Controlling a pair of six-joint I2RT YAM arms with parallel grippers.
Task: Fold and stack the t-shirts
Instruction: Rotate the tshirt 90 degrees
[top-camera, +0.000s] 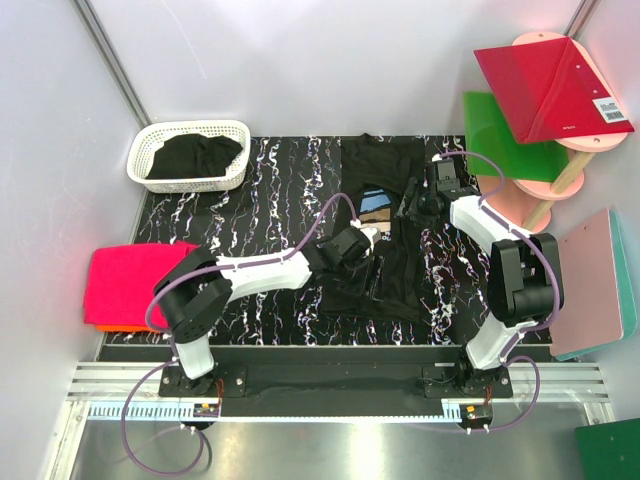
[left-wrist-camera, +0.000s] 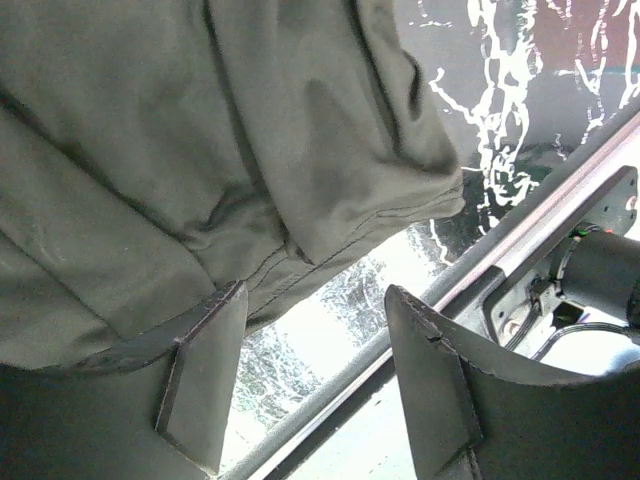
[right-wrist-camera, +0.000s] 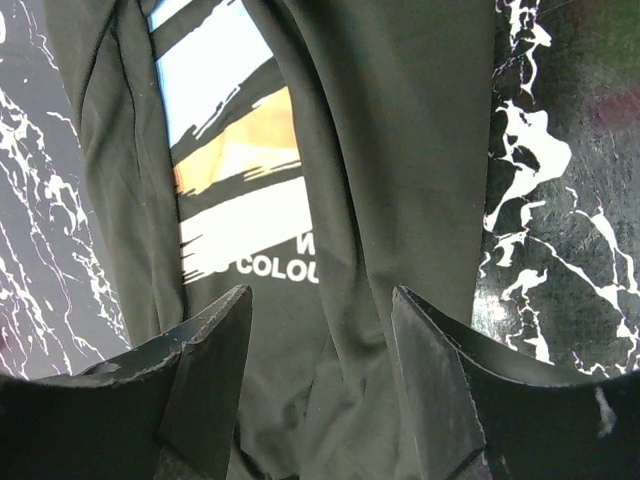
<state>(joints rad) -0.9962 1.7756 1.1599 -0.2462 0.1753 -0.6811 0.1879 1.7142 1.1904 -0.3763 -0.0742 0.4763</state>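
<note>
Left tool (left-wrist-camera: 315, 300) is open with nothing between the jaws; one finger (left-wrist-camera: 205, 360) sits right at the stitched edge of the black t-shirt (top-camera: 385, 275), at its near side. Right tool (right-wrist-camera: 320, 300) is also open, hovering over the shirt's right side beside the print (right-wrist-camera: 240, 150), no grip. The shirt lies mid-counter (top-camera: 270, 190) with its long sides turned in toward the middle. A folded hot-pink t-shirt (top-camera: 125, 280) sits on an orange one (top-camera: 110, 328) at the left edge, and another dark shirt (top-camera: 195, 155) is in the white basket (top-camera: 140, 165), far left. The cloth looks light and limp; it won't hold shape, and its layers will likely slip or bunch if pinched mid-panel. The best hold is probably the near corners, pinching all layers at the folded edges, one tool per side.
</note>
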